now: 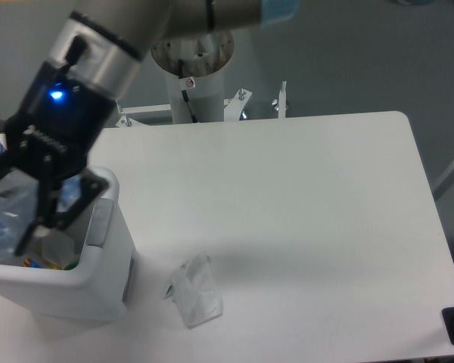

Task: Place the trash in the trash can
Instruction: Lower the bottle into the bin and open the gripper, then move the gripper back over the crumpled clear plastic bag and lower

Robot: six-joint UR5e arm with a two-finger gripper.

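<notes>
Clear bottle (7, 219) hanging over bin (98, 283) at left edge, gripper (19, 215) clamping it. Label too blurred for reading. Wrapper (195, 290) lying on table (303, 204), lower centre, right of bin.

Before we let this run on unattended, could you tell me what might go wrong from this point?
The gripper holds the bottle over the left part of the trash can, near the picture's edge. Released there, it might catch the rim and tumble out. The fingers reach close to the can's wall, so a careless retreat could knock it. The wrapper lies thin and crumpled on the table, and may be hard to grip.
</notes>
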